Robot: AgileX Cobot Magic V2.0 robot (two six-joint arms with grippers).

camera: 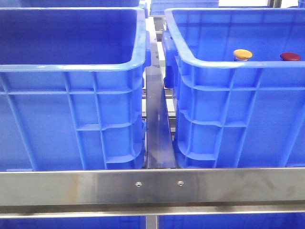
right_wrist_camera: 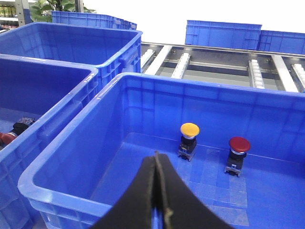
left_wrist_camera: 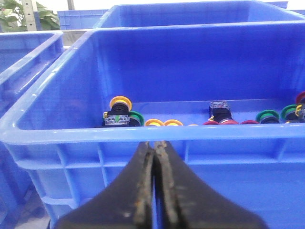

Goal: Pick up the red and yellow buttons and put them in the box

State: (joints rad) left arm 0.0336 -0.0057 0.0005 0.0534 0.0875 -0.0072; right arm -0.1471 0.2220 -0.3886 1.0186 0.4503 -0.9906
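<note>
A yellow button [camera: 242,53] and a red button [camera: 290,56] stand upright side by side on the floor of the box [camera: 214,63], the right-hand crate with panel-lined walls. The right wrist view shows the same yellow button [right_wrist_camera: 189,130] and red button [right_wrist_camera: 239,144] inside the box [right_wrist_camera: 62,190]. My right gripper [right_wrist_camera: 156,157] hovers shut and empty over the box's near rim, short of both. My left gripper [left_wrist_camera: 155,144] is shut and empty just outside the near wall of the other crate [left_wrist_camera: 143,133]. Neither gripper shows in the front view.
The left crate [camera: 71,67] holds several loose buttons, among them yellow [left_wrist_camera: 119,102], green [left_wrist_camera: 267,116] and red [left_wrist_camera: 219,122] caps. A steel rail [camera: 152,186] crosses in front of both crates. Conveyor rollers [right_wrist_camera: 214,62] and more blue crates [right_wrist_camera: 221,33] lie behind.
</note>
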